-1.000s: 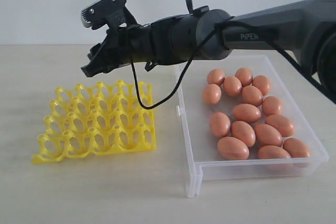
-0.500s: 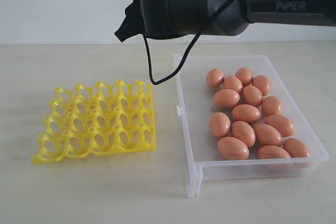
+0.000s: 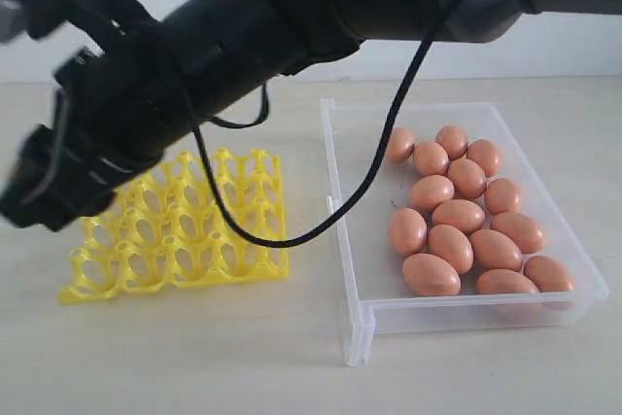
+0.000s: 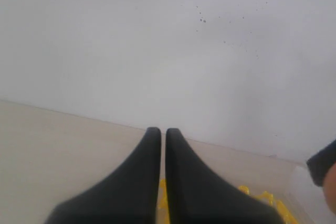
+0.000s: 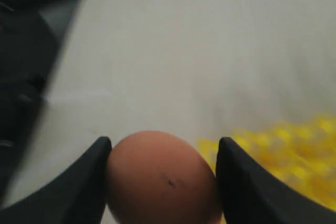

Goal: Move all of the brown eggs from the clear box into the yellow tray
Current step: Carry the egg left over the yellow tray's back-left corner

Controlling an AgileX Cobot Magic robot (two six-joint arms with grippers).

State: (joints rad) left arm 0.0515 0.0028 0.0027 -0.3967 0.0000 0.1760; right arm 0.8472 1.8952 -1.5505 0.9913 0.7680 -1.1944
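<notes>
Brown eggs, smooth matte orange-brown ovals, sit in two places: one is gripped by the right gripper over the left of the scene, and the rest are in the clear box on the right.

At the far left of the exterior view the right arm, thick, black and blurred, reaches across from the upper right and covers the far corner of the yellow tray (its tip is too smeared there to read). The right wrist view settles it. The right gripper has two dark tapered fingers pinching one egg by its sides. The shell has a tiny dark fleck, and blurred yellow lattice shows beyond it.

The tray is bright glossy plastic openwork, its cups ringed by raised peaks, and it lies flat on the pale beige table.

The left gripper faces a white wall. Its curved black fingers are pressed together with only a hairline seam between them, holding nothing.

Just right of the tray and not touching it, the clear box is a shallow transparent rectangle with low walls. The remaining eggs cluster on its floor toward the right side, many touching.
</notes>
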